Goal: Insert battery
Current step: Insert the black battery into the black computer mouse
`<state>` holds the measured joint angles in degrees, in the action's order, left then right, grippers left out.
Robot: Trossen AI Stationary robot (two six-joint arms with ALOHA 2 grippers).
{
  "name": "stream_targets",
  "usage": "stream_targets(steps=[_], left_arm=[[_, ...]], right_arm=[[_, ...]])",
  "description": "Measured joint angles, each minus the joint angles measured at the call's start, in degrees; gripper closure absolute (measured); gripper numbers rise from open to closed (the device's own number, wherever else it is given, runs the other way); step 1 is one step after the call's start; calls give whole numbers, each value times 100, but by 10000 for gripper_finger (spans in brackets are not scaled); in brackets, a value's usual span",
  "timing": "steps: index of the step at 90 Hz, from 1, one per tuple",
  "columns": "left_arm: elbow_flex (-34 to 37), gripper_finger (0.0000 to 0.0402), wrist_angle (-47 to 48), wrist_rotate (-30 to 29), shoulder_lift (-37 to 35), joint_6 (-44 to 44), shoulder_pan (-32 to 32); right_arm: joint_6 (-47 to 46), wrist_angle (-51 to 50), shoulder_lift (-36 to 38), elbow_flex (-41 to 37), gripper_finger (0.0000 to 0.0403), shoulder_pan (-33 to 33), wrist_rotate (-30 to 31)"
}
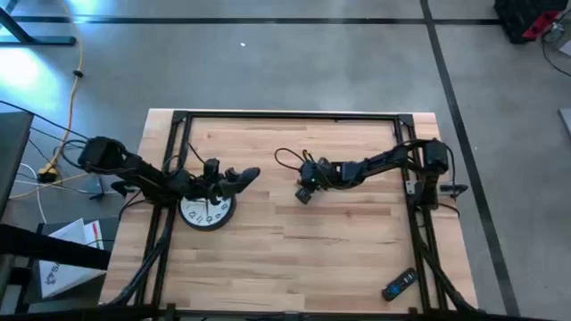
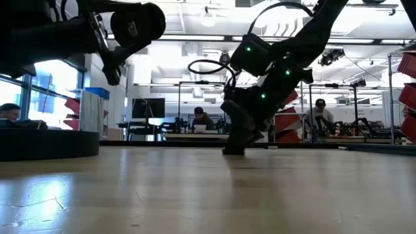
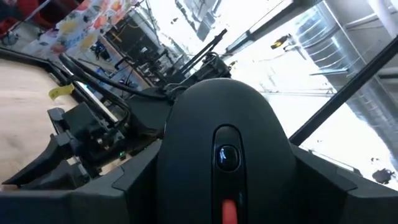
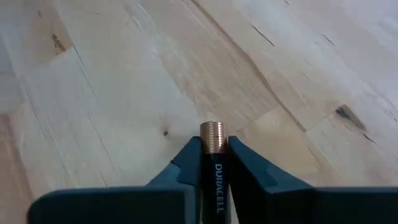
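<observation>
Battery (image 4: 213, 163) sits pinched upright in the right gripper (image 4: 213, 152), low over the table (image 4: 124, 93), well right of the clock (image 1: 207, 210). Left gripper (image 1: 234, 178) grasps a black mouse (image 3: 225, 134). A loose pinch could tilt it.

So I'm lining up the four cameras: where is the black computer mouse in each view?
High view: computer mouse left of centre, held in the left pincer, beside the clock.
Low view: cannot pick it out.
Left wrist view: mouse fills the centre.
Right wrist view: not in it; only a Duracell battery in the right pincer.
Shared landmark: wooden table.
</observation>
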<state>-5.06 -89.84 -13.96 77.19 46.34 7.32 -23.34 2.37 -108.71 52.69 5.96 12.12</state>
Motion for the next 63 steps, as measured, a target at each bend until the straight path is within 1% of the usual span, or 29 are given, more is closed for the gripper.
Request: stream_targets(steps=[9, 18, 23, 40, 50, 63], left_arm=[[-2, 153, 290, 13, -6, -25, -99], [-2, 153, 931, -12, -2, -168, -242], [-2, 153, 1405, -51, -2, -386, -347], [-196, 153, 2584, -307, 0, -1796, -468], [-518, 153, 3360, -389, 0, -2716, -419], [-1162, 153, 4803, -798, 0, -3840, -188]], right_arm=[[-19, 0, 2, 0, 376, 0, 7], [-21, -1, 2, 0, 364, 0, 6], [-27, 0, 2, 0, 360, 2, 6], [-80, 0, 2, -2, 357, 1, 8], [-82, 0, 2, -2, 356, 2, 6], [-84, 0, 2, -2, 356, 1, 10]])
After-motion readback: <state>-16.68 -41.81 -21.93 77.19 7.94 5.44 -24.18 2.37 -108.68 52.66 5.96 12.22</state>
